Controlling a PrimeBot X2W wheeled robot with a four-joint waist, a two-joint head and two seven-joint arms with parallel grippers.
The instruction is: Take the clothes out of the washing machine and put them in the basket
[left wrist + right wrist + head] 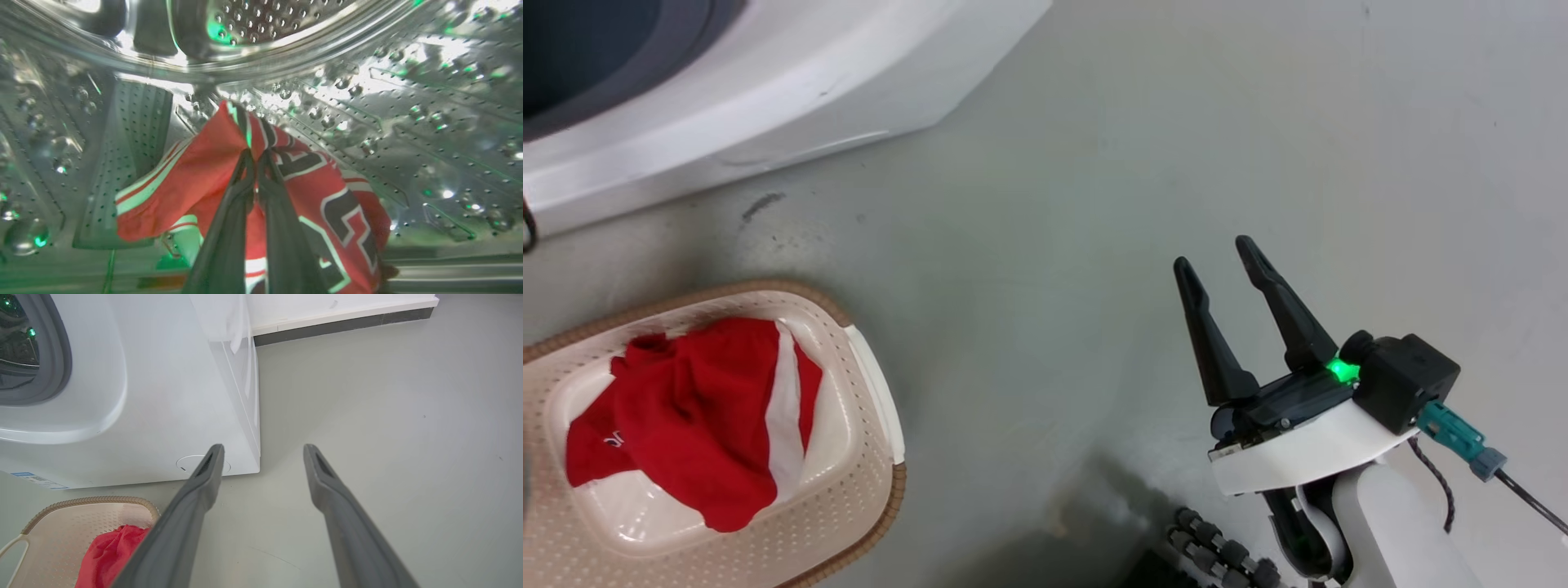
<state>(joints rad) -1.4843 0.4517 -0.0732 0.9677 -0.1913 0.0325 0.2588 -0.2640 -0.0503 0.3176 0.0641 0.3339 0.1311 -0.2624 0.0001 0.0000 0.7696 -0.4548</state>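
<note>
Head view gives you the smooth, scuffed grey floor [1094, 204], the white washing machine [768, 98] at top-left, and the perforated cream basket [849, 506] holding one crumpled red jersey [703, 408]. Your right gripper [1214, 253] hangs over the floor, fingers spread and empty. Left wrist view puts you inside the shiny dimpled drum [408, 122], where your left gripper [256, 157] is pinched onto a second jersey [196, 179], thin, striped and lettered.

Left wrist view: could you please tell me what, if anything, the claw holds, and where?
The left claw pinches a red jersey by a bunched fold beside its black lettering, inside the drum.
</note>
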